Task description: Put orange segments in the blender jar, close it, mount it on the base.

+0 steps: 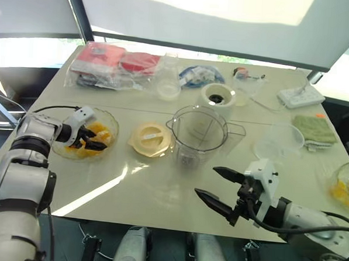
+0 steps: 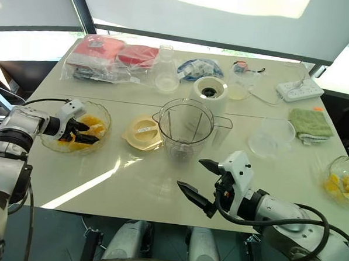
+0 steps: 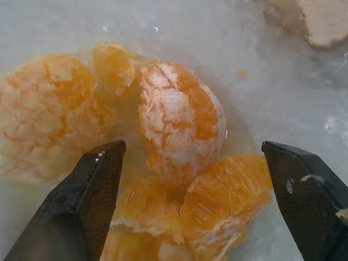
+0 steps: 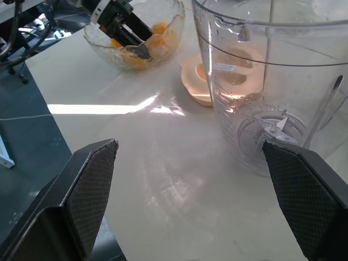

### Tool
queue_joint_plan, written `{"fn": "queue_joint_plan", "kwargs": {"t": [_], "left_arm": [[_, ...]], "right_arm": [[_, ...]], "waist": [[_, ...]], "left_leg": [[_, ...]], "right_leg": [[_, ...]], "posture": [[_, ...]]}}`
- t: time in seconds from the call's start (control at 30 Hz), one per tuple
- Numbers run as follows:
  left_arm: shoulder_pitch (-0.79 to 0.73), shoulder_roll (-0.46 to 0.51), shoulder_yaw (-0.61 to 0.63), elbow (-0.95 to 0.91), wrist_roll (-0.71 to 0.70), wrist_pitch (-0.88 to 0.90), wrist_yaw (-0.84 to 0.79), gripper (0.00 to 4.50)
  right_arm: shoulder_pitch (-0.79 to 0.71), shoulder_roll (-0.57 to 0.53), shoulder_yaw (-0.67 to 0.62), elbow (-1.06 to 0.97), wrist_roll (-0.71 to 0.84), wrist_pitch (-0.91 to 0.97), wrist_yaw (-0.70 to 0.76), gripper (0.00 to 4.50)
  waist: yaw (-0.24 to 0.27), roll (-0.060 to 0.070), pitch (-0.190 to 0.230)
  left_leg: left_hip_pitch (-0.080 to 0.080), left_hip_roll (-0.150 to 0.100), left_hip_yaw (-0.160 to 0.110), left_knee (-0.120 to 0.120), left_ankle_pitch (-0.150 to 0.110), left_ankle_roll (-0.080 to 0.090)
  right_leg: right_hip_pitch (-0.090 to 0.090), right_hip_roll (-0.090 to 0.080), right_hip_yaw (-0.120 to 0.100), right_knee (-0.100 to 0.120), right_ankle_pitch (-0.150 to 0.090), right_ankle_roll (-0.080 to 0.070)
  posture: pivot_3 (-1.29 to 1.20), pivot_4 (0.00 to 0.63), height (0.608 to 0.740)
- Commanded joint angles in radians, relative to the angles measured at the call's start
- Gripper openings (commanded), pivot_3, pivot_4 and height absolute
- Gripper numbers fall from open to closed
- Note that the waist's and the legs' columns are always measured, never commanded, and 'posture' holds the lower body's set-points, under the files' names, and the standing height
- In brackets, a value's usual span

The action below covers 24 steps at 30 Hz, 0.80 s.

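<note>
Over the bowl (image 1: 106, 140), the left gripper (image 1: 91, 139) straddles the orange segments (image 3: 182, 128) wide open, gripping none.

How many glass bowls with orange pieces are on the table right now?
2. One bowl sits at the table's left side, with the open left tool dipped into it. The other bowl is at the far right edge, partly cut off. More could be out of frame.

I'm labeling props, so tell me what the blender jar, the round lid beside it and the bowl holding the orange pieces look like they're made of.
Blender jar: clear, glossy, probably plastic; the dark blade shows through its wall.
Lid: opaque pale-yellow, smooth, likely plastic.
Bowl: clear, with a rippled rim; glass or plastic, hard to tell.
</note>
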Motion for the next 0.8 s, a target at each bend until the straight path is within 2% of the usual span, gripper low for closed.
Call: {"fn": "queue_joint_plan", "kwargs": {"t": [0.03,0.43,0.53,0.67,0.73,0.8], "left_arm": [[-0.015,-0.011,0.023,0.012,0.012,-0.018,0.032,4.17],[-0.002,-0.036,0.031,0.018,0.034,-0.055,0.046,4.17],[0.008,-0.036,0.035,0.016,0.033,-0.059,0.043,3.26],[0.007,-0.029,0.041,0.009,0.029,-0.053,0.023,1.18],[0.005,-0.023,0.046,0.005,0.026,-0.051,0.013,0.33],[-0.001,-0.012,0.054,0.001,0.024,-0.053,0.009,0.33]], "right_arm": [[0.002,-0.024,-0.044,-0.055,0.052,-0.006,-0.015,4.45],[-0.032,-0.162,-0.154,-0.061,0.202,-0.005,-0.069,4.45],[-0.041,-0.182,-0.151,-0.057,0.217,-0.008,-0.080,4.50],[-0.048,-0.194,-0.144,-0.048,0.222,-0.012,-0.085,4.50],[-0.049,-0.197,-0.139,-0.043,0.218,-0.014,-0.083,4.50],[-0.056,-0.198,-0.129,-0.037,0.210,-0.014,-0.082,4.50]], "waist": [[-0.001,0.000,0.000],[-0.001,0.000,0.000],[0.000,0.000,0.000],[-0.001,0.000,0.000],[-0.001,0.000,0.000],[-0.001,0.000,0.000]], "left_leg": [[0.000,0.000,0.000,0.000,0.000,0.000],[0.002,0.000,0.000,0.002,0.000,0.000],[0.002,0.000,-0.001,0.002,0.000,0.000],[0.002,0.000,-0.001,0.003,0.000,0.000],[0.002,0.000,-0.001,0.004,0.000,0.000],[0.002,0.000,-0.001,0.004,0.000,0.000]], "right_leg": [[0.000,0.000,0.000,0.000,0.000,0.000],[0.002,0.000,0.000,0.001,0.000,0.000],[0.003,0.000,0.000,0.001,0.000,0.000],[0.003,0.000,0.000,0.001,0.000,0.000],[0.004,0.000,0.000,0.002,0.000,0.000],[0.004,0.000,0.000,0.002,0.000,0.000]], "posture": [[0.00,0.150,0.740],[0.00,0.150,0.740],[0.00,0.150,0.740],[0.00,0.150,0.740],[0.00,0.150,0.740],[0.00,0.150,0.740]]}}
